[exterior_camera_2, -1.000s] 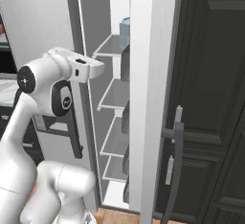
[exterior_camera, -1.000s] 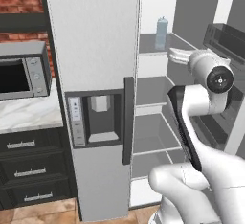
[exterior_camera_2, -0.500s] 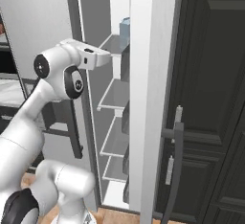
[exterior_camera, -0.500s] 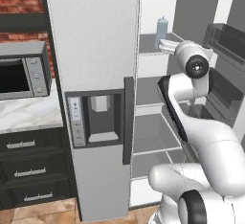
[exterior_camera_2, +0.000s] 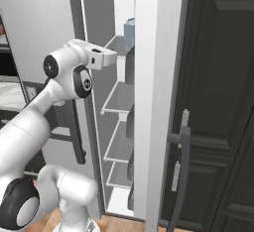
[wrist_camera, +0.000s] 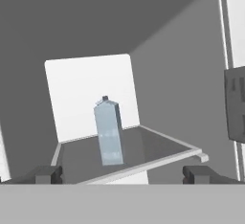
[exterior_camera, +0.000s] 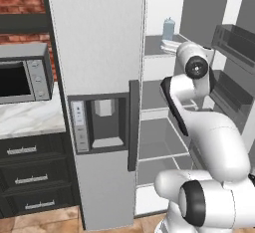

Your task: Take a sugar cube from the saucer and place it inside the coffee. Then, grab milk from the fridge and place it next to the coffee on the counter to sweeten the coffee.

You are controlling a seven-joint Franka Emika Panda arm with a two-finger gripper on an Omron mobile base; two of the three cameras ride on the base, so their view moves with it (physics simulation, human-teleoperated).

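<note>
Simulated kitchen, seen from behind a white robot arm reaching into an open fridge. Tall silver-grey refrigerator (exterior_camera: 99, 53) with a dispenser panel and dark vertical handle, door swung wide, white shelves (exterior_camera_2: 116, 97) exposed inside. Slim pale blue-grey translucent milk carton (wrist_camera: 109, 132) standing upright on the top shelf, near its middle, near the centre of the hand view and well apart from the fingertips. Same carton glimpsed in the left base view at roughly 1 o'clock, just above and behind the arm's wrist (exterior_camera: 169, 28), and in the right base view as a blue sliver at 12 o'clock behind the door edge (exterior_camera_2: 130, 28).

Two-finger gripper (wrist_camera: 122, 174) spread fully apart, empty, its small dark fingertips (wrist_camera: 45, 174) low at 7 and 5 o'clock in the hand view, lined up either side of the carton but not yet around it.

Grey microwave (exterior_camera: 22, 75) at 9 o'clock in the left base view, above a strip of white marble counter (exterior_camera: 30, 117) with grey veins and dark drawers with silver handles (exterior_camera: 30, 170) beneath. Tall dark cabinet door (exterior_camera_2: 218, 102) at 3 o'clock in the right base view.

Progress, judged from this moment: sugar step impossible to confirm, with cup and saucer out of sight. Milk step under way, apparently in the approach phase. Left to do: advance along the shelf, close on the carton, lift it out, carry it to the counter beside the coffee.
</note>
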